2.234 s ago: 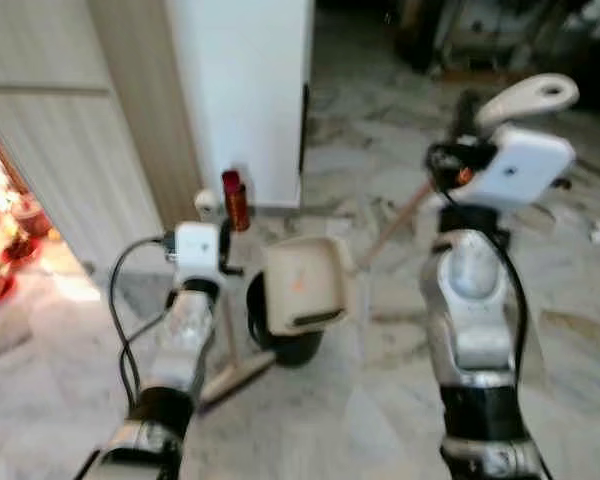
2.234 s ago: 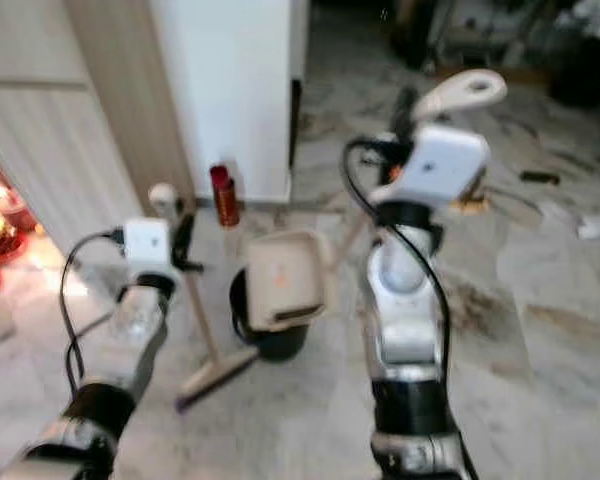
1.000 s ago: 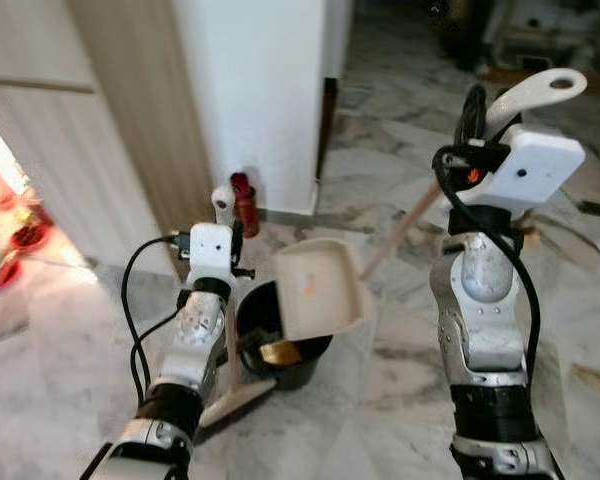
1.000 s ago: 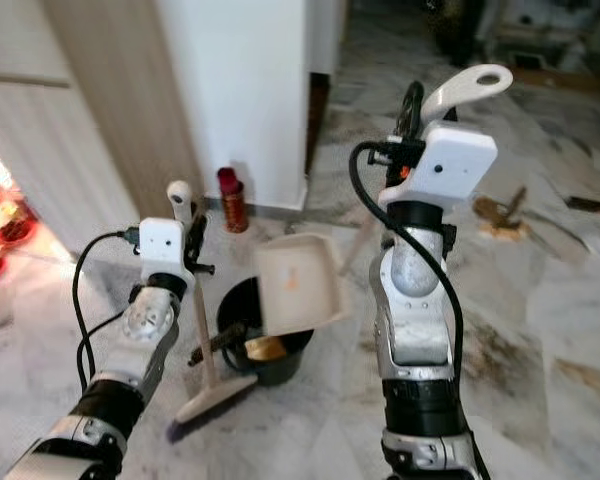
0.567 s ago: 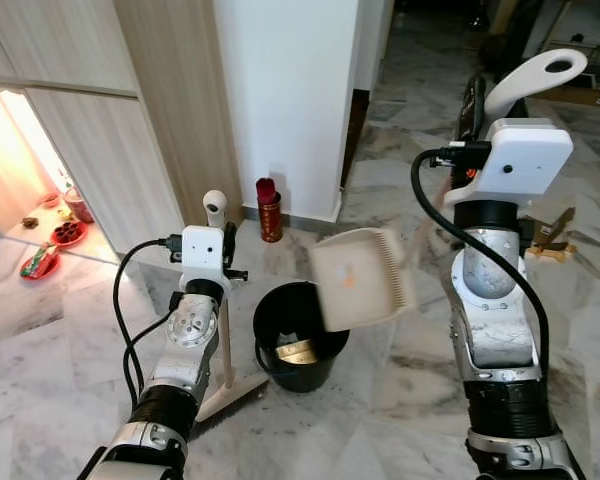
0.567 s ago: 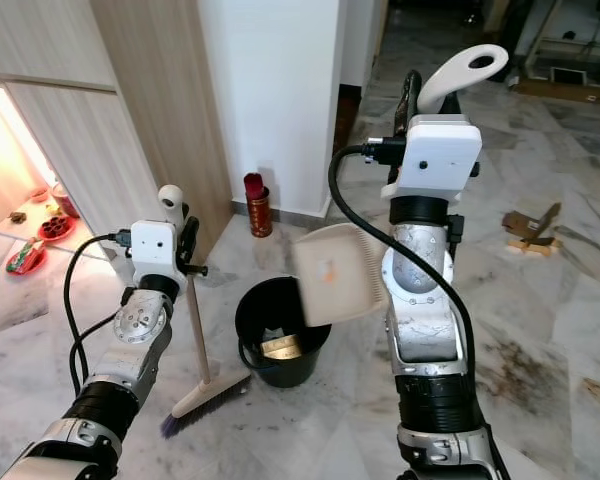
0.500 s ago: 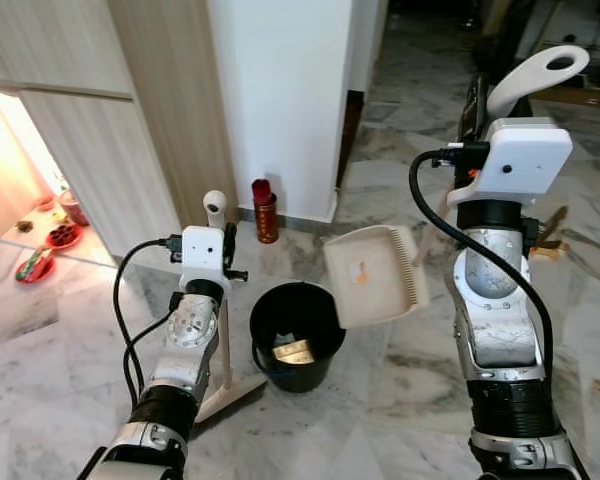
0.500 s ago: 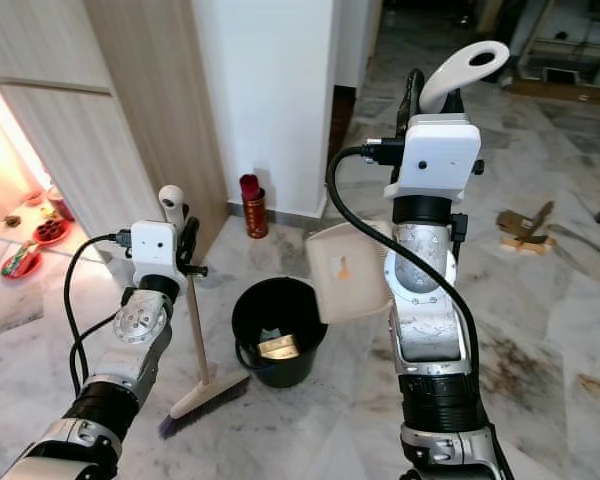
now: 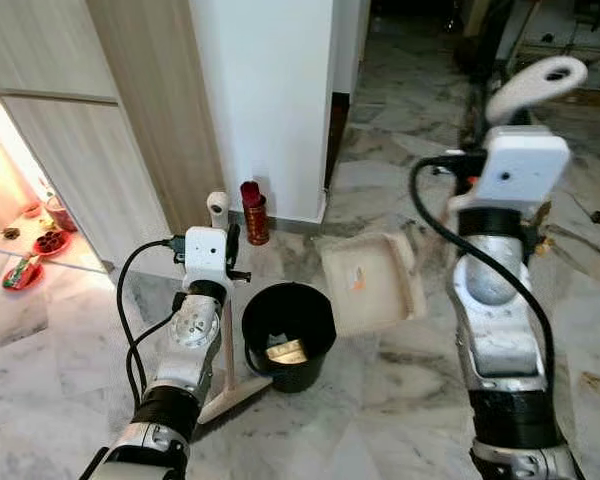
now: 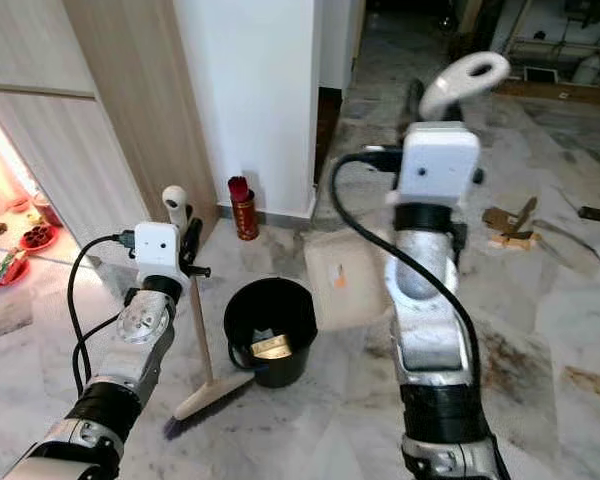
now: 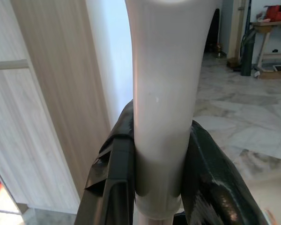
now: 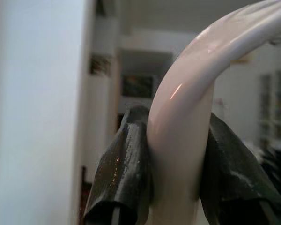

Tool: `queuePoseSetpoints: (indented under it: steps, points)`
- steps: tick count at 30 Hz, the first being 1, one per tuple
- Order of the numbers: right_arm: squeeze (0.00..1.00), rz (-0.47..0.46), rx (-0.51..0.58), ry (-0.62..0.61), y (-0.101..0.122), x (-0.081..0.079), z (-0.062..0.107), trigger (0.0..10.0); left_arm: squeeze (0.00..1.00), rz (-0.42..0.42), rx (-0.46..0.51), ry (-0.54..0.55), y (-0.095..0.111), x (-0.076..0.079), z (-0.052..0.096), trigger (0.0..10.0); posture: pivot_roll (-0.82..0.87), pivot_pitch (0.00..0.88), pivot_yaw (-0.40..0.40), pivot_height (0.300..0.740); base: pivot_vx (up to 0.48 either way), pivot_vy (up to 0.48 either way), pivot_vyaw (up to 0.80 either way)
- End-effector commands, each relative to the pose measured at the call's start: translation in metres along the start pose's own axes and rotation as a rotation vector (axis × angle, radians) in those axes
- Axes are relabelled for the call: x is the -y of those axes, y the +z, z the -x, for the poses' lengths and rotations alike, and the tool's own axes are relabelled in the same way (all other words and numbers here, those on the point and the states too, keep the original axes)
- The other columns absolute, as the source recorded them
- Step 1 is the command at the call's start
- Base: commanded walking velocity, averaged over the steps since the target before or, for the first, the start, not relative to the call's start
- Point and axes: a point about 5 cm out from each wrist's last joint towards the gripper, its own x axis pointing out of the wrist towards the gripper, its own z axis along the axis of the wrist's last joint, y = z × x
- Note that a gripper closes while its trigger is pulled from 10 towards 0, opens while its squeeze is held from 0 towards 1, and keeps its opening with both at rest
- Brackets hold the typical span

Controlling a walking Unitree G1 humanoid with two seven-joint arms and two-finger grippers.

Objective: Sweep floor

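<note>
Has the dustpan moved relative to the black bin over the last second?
Yes. The dustpan swung off the black bin, now beside it on the robot's right.

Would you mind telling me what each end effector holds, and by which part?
The left end effector grips the broom near its handle top; the right end effector grips the dustpan by its handle.

One broom (image 10: 197, 345); one dustpan (image 9: 370, 283); one bin (image 9: 286, 334)
</note>
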Motion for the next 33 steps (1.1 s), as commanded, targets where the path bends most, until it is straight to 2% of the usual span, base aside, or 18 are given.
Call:
queuePoseSetpoints:
  steps: [1, 6, 10, 11, 13, 16, 18, 19, 20, 27, 32, 33]
  points:
    - [0.0, 0.042, 0.009, -0.045, 0.005, 0.01, 0.001, 10.0, 0.0, -0.011, 0.068, -0.001, 0.012, -0.002, -0.003, 10.0, -0.04, 0.0, -0.003, 0.74, 0.0, 0.0, 0.0]
    - [0.0, 0.13, -0.081, -0.07, -0.011, 0.023, 0.014, 10.0, 0.0, -0.015, 0.065, 0.007, 0.01, -0.005, -0.001, 10.0, -0.04, 0.0, -0.003, 0.74, 0.0, 0.0, 0.0]
    - [0.0, -0.024, -0.248, -0.141, -0.039, 0.031, 0.031, 10.0, 0.0, -0.016, 0.064, 0.011, 0.01, -0.006, -0.001, 10.0, -0.04, 0.0, -0.008, 0.74, 0.0, 0.0, 0.0]
    - [0.0, -0.024, -0.248, -0.141, -0.039, 0.031, 0.031, 10.0, 0.0, -0.016, 0.064, 0.011, 0.01, -0.006, -0.001, 10.0, -0.04, 0.0, -0.008, 0.74, 0.0, 0.0, 0.0]
    - [0.0, -0.035, -0.301, -0.143, -0.055, 0.037, 0.042, 10.0, 0.0, -0.018, 0.064, 0.016, 0.01, -0.008, 0.0, 10.0, -0.04, 0.0, -0.008, 0.74, 0.0, 0.0, 0.0]
    - [0.0, -0.035, -0.301, -0.143, -0.055, 0.037, 0.042, 10.0, 0.0, -0.018, 0.064, 0.016, 0.01, -0.008, 0.0, 10.0, -0.04, 0.0, -0.008, 0.74, 0.0, 0.0, 0.0]
    - [0.0, -0.048, -0.323, -0.14, -0.062, 0.039, 0.048, 10.0, 0.0, -0.019, 0.063, 0.019, 0.01, -0.009, 0.0, 10.0, -0.04, 0.0, -0.008, 0.74, 0.0, 0.0, 0.0]
    - [0.0, -0.06, -0.358, -0.106, -0.077, 0.041, 0.059, 10.0, 0.0, -0.023, 0.06, 0.026, 0.009, -0.012, -0.001, 10.0, -0.04, 0.0, -0.01, 0.74, 0.0, 0.0, 0.0]
    - [0.0, -0.061, -0.367, -0.096, -0.08, 0.041, 0.061, 10.0, 0.0, -0.024, 0.059, 0.028, 0.009, -0.012, -0.001, 10.0, -0.04, 0.0, -0.01, 0.74, 0.0, 0.0, 0.0]
    - [0.0, -0.054, -0.408, -0.051, -0.092, 0.039, 0.07, 10.0, 0.0, -0.021, 0.044, 0.058, 0.007, -0.02, -0.001, 10.0, -0.03, 0.0, -0.013, 0.74, 0.0, 0.0, 0.0]
    - [0.0, -0.06, -0.438, 0.012, -0.108, 0.033, 0.081, 10.0, 0.0, 0.013, -0.008, 0.155, -0.003, -0.042, 0.003, 10.0, -0.03, 0.008, -0.019, 0.74, 0.0, 0.0, 0.0]
    - [0.0, -0.06, -0.438, 0.012, -0.108, 0.033, 0.081, 10.0, 0.0, 0.013, -0.008, 0.155, -0.003, -0.042, 0.003, 10.0, -0.03, 0.008, -0.019, 0.74, 0.0, 0.0, 0.0]
